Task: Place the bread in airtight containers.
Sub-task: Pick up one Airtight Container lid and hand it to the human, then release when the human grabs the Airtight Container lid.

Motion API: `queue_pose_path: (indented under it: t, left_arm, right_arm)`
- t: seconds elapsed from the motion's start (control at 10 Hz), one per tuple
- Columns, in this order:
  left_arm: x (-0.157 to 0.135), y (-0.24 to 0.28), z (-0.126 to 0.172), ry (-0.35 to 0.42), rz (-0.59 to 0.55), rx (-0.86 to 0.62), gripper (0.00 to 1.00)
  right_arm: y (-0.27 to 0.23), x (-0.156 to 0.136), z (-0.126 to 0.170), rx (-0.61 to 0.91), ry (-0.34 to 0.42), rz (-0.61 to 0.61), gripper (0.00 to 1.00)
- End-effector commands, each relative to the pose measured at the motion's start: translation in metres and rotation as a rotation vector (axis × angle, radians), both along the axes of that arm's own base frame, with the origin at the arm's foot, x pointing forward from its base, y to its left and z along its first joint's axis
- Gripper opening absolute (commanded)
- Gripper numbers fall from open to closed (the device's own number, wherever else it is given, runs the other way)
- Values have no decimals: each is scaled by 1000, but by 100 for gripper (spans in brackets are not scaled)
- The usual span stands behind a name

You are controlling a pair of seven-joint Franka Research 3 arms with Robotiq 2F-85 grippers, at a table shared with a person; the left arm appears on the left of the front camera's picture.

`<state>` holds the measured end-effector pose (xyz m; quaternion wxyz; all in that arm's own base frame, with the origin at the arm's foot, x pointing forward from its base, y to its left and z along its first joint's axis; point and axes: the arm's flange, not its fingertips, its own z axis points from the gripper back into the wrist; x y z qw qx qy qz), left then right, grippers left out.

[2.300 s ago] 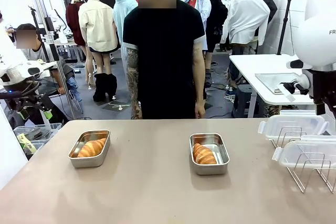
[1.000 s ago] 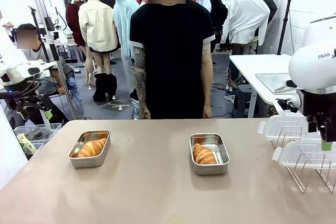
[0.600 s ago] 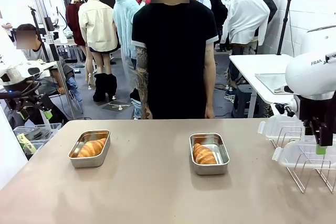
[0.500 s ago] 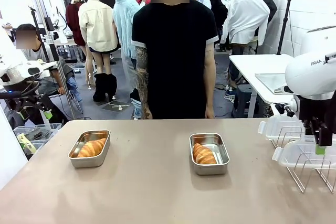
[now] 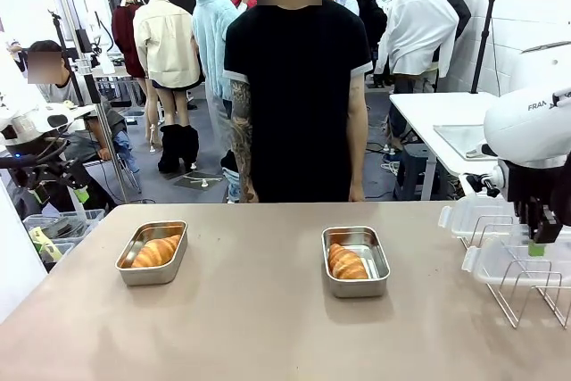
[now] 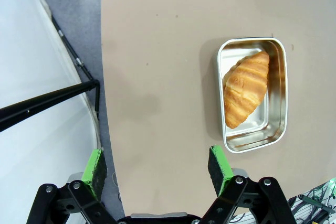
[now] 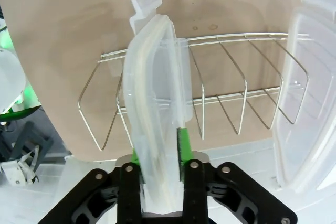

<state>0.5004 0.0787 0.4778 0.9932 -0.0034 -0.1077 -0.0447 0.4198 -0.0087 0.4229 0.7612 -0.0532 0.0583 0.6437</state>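
- Stainless-steel, shallow and rectangular, the left tin (image 5: 147, 276) holds one golden-brown ridged croissant (image 5: 157, 251). The right tin (image 5: 357, 289) holds the other croissant (image 5: 346, 262). Both tins sit uncovered on the tan table (image 5: 268, 327).
- Right gripper (image 7: 157, 148) pinches a translucent white-rimmed plastic lid (image 7: 155, 77) standing on edge in the wire rack (image 7: 226, 39), with a second lid (image 7: 307, 87) beside it.
- Left gripper (image 6: 157, 163) hangs above the table edge near the left tin, jaws spread wide and holding nothing.

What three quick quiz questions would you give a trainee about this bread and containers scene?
1. True or false: the left croissant lies inside a steel tin.
2. The right gripper is shut on: A) a croissant, B) a plastic lid, C) a tin.
3. Fill in: the left gripper has its jaws ___.
Key: 1 true; 2 B; 3 open.
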Motion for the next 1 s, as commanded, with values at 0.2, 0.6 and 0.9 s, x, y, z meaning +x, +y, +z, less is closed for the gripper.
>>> queue_pose_path:
  t: [0.2, 0.6, 0.9]
  left_arm:
    - [-1, 0, 0, -10, 21, 23, 100]
    - [-1, 0, 0, -10, 21, 23, 100]
    - [-1, 0, 0, -10, 21, 23, 100]
  right_arm:
    - [10, 0, 2, -4, -15, -18, 0]
    - [11, 2, 3, -4, -5, -24, 0]
    - [9, 0, 2, -7, -11, -4, 0]
